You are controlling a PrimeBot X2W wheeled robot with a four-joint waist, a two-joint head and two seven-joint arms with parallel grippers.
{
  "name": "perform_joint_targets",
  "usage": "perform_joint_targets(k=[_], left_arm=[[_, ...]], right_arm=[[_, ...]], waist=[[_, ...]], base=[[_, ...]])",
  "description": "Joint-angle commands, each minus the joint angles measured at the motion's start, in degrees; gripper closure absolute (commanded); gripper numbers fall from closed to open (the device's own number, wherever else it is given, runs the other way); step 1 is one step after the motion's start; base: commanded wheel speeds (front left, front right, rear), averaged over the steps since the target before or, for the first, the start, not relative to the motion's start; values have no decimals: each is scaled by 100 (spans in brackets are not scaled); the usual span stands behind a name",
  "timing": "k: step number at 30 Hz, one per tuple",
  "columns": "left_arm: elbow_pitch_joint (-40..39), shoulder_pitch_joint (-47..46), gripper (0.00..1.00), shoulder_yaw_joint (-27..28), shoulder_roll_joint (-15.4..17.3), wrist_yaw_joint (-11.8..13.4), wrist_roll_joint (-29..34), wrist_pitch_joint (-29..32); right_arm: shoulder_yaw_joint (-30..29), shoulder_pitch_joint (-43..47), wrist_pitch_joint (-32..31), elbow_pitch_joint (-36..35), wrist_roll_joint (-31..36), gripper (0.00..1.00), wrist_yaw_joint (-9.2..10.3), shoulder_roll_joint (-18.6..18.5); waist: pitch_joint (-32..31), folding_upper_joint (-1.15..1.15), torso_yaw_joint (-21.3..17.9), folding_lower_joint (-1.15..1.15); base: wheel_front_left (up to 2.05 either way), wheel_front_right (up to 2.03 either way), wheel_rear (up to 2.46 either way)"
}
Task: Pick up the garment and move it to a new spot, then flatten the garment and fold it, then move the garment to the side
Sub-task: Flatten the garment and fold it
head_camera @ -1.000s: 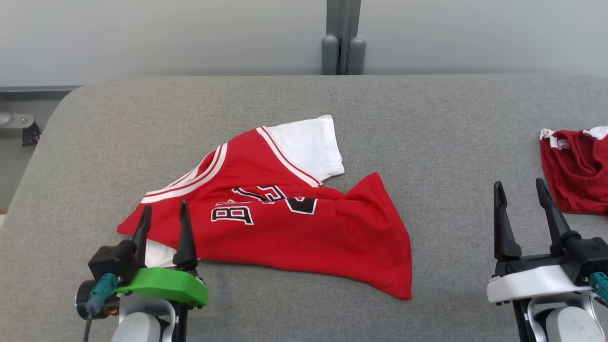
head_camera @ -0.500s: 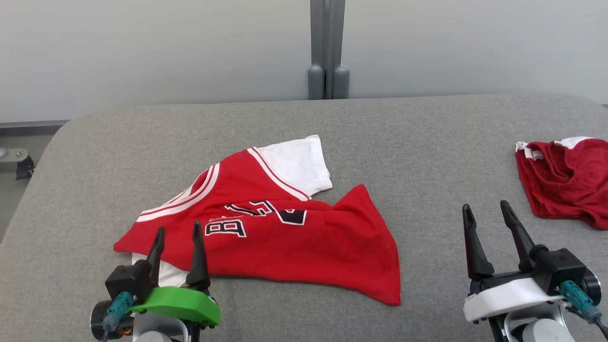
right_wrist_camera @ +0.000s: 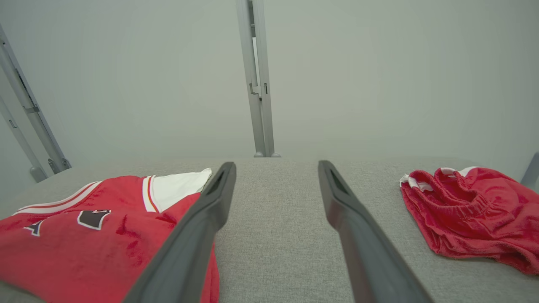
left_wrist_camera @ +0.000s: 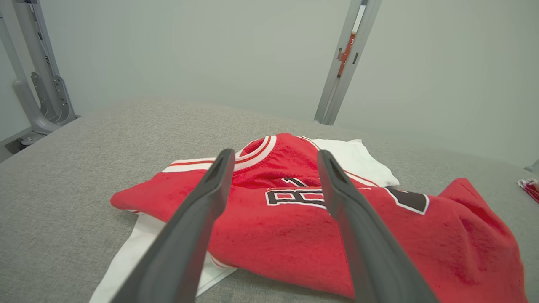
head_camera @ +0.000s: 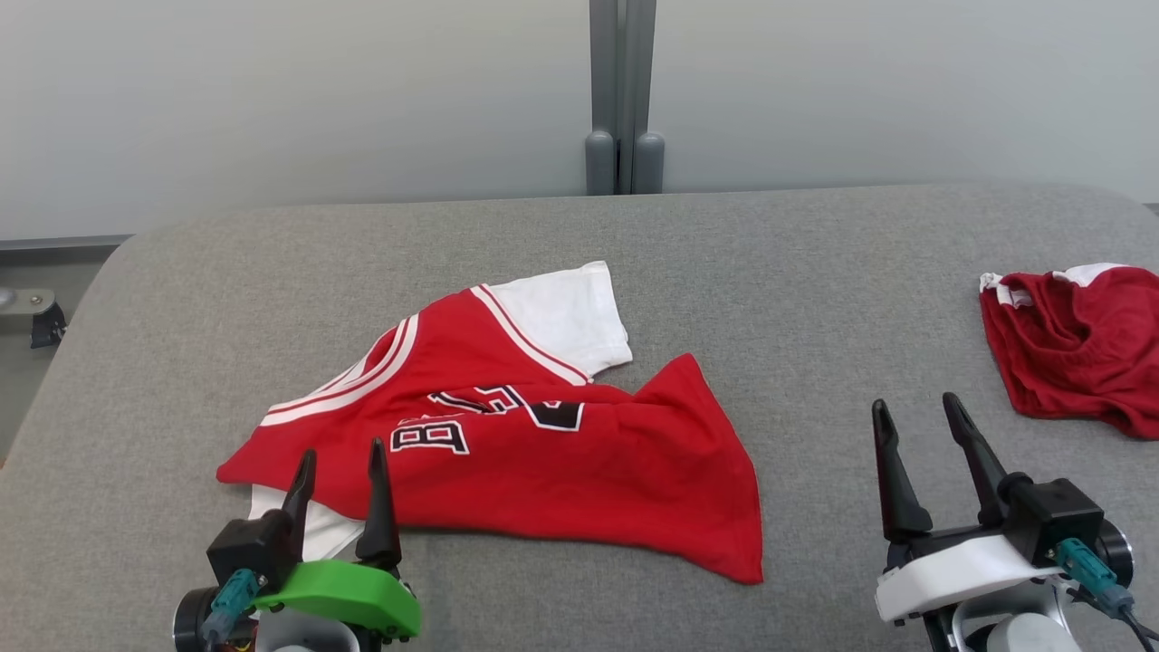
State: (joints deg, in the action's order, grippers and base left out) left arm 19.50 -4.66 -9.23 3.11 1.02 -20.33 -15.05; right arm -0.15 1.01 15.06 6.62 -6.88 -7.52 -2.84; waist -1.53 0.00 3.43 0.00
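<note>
The garment (head_camera: pixel 561 471) is laid a bit rumpled, left of centre on the grey table (head_camera: pixel 770 272). Its long axis is run roughly left-right, neck pointed left, hem right. The left gripper (head_camera: pixel 342 450) is held at its near-left corner, the right gripper (head_camera: pixel 913 401) well apart, both spread and empty.

Garment (head_camera: pixel 543 462) left of second garment (head_camera: pixel 1077 353)
</note>
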Motion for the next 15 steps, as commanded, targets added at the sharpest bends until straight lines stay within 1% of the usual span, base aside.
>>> perform_joint_targets(k=[1,4,9,11,15], left_arm=[[78,95,0,21,5,34,51,-15],[296,117,0,109,30,131,-30,37],[757,116,0,440,188,458,-236,401],[978,85,0,532,254,537,-312,600],[1422,-71,0,650,339,613,-456,960]], right_arm=[[66,93,13,60,-50,0,6,-7],[289,153,13,199,-172,0,6,-6],[656,225,14,384,-307,0,6,-10],[765,187,13,423,-326,0,6,-10],[991,106,14,555,-340,0,6,-9]], waist=[[10,0,2,0],[33,0,13,0],[91,0,18,0],[115,0,6,0],[157,0,-28,0]], base=[[0,0,0],[0,0,0],[0,0,0],[0,0,0],[0,0,0]])
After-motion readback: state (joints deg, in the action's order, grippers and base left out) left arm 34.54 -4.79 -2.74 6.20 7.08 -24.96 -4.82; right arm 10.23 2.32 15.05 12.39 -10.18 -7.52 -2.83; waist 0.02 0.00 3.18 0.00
